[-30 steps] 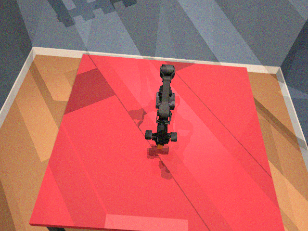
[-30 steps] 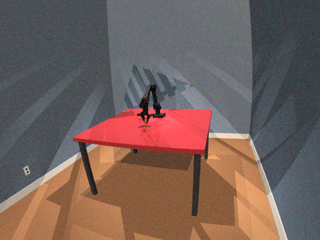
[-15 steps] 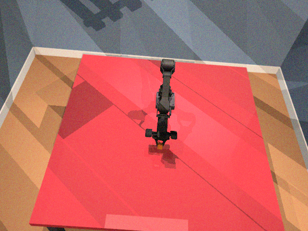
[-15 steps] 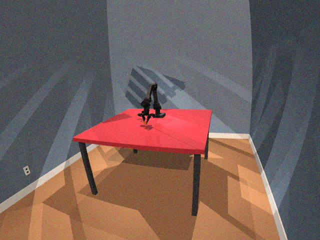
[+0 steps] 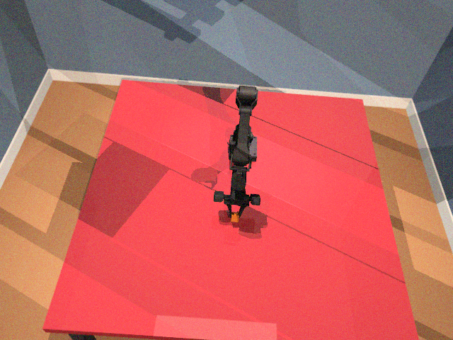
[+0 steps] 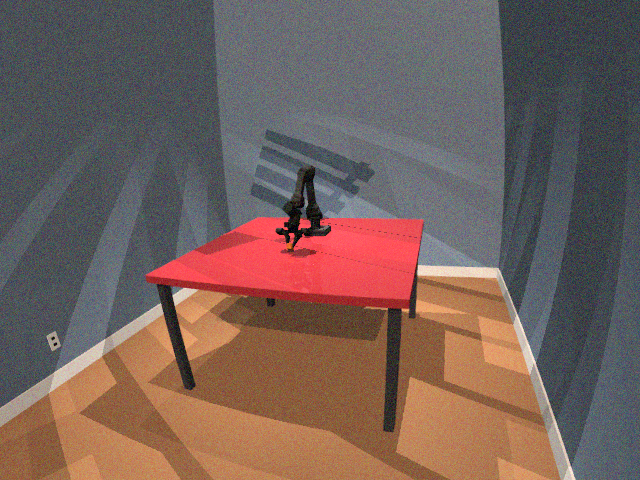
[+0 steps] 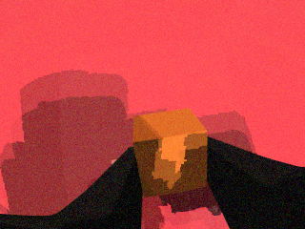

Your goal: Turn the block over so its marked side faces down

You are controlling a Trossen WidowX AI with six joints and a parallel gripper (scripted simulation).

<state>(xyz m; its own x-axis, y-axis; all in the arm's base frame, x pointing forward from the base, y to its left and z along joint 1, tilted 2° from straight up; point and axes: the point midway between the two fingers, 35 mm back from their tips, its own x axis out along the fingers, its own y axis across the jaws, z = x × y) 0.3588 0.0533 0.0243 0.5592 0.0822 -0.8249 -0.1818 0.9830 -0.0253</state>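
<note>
An orange block (image 5: 234, 217) (image 6: 290, 246) (image 7: 172, 162) is held between the two black fingertips. In the wrist view two of its faces show, one lit orange and one mostly in brown shadow. I cannot tell a marked side on the faces that show. My gripper (image 5: 234, 215) (image 6: 290, 245) (image 7: 168, 149) is shut on the block, with one finger on each side. It reaches forward and down at a slant over the red table (image 5: 219, 278) (image 6: 336, 279) (image 7: 229, 48). Whether the block touches the table is hard to tell.
The black arm (image 5: 241, 146) (image 6: 305, 191) stands behind the gripper, toward the back of the table. Dark shadows of the arm and gripper fall on the table around the block. A lighter pink strip (image 5: 216, 325) lies along the table's front edge in the top view.
</note>
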